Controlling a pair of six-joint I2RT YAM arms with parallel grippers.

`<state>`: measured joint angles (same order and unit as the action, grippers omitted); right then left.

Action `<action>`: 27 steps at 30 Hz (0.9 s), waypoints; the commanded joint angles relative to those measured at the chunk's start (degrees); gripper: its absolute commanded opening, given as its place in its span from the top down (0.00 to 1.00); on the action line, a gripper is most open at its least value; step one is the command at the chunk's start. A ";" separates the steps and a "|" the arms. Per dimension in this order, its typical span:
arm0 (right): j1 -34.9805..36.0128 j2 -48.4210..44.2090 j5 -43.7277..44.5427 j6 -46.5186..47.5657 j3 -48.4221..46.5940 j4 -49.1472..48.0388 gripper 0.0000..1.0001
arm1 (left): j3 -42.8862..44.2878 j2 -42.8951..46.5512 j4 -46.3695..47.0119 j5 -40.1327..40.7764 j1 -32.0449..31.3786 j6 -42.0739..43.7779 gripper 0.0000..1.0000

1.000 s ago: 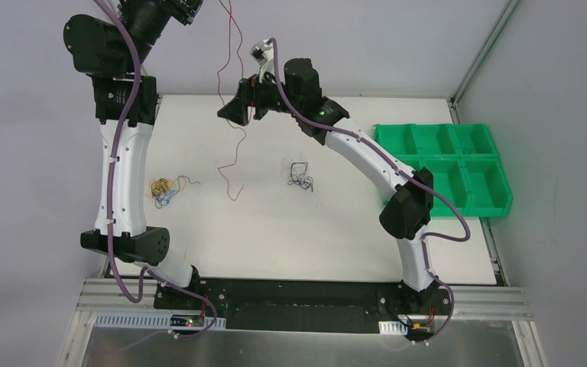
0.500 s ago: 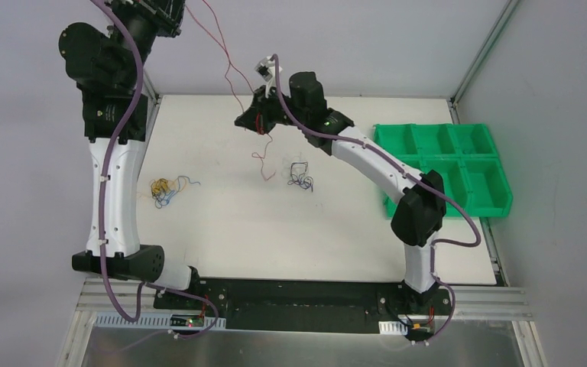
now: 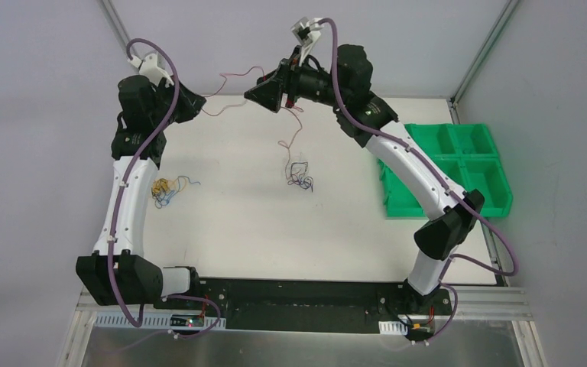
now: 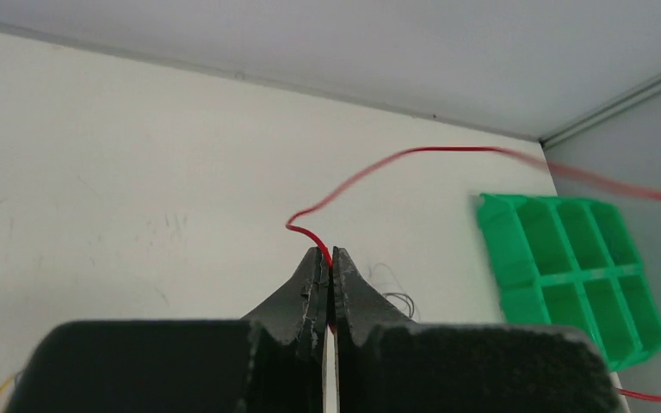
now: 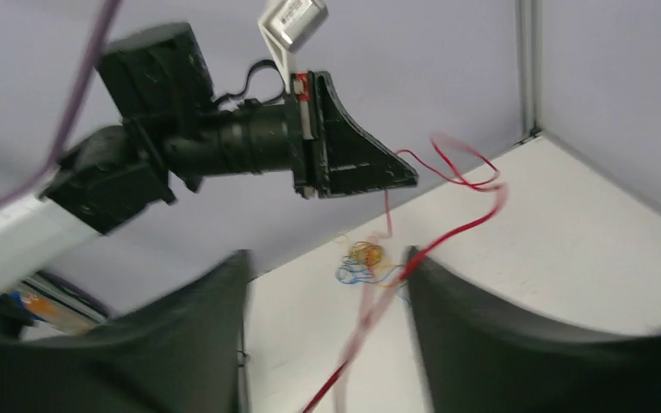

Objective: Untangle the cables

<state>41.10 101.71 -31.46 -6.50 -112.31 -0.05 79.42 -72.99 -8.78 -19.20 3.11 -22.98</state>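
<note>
Your red cable [image 3: 233, 76] hangs in the air well left of the green tray [image 3: 458, 164], strung between both claws. Its tail hangs down near the black-purple bundle [image 3: 300, 176], which lies left of the tray. The yellow-blue bundle [image 3: 167, 189] lies farther left. Your left gripper [image 4: 327, 258] is pinched tight on the red cable. Your right gripper [image 5: 325, 254] has its jaws apart, and the cable runs loose between its 2 fingers.
</note>
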 commanded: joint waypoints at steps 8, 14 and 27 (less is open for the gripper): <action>-6.68 -6.94 -5.77 7.05 10.21 18.63 0.01 | 8.37 0.76 4.86 -10.77 0.37 -6.91 1.00; -7.85 -9.84 -5.62 9.26 14.44 12.88 0.01 | 9.74 0.16 13.39 -21.81 0.19 -15.98 1.00; -2.47 -4.94 -5.45 7.77 10.97 -1.38 0.01 | 20.44 -4.69 21.72 -29.52 0.10 -25.16 1.00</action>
<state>36.05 96.29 -36.07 0.23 -98.70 8.03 95.59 -76.07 4.89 -43.83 3.09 -41.74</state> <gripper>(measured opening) 0.993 0.011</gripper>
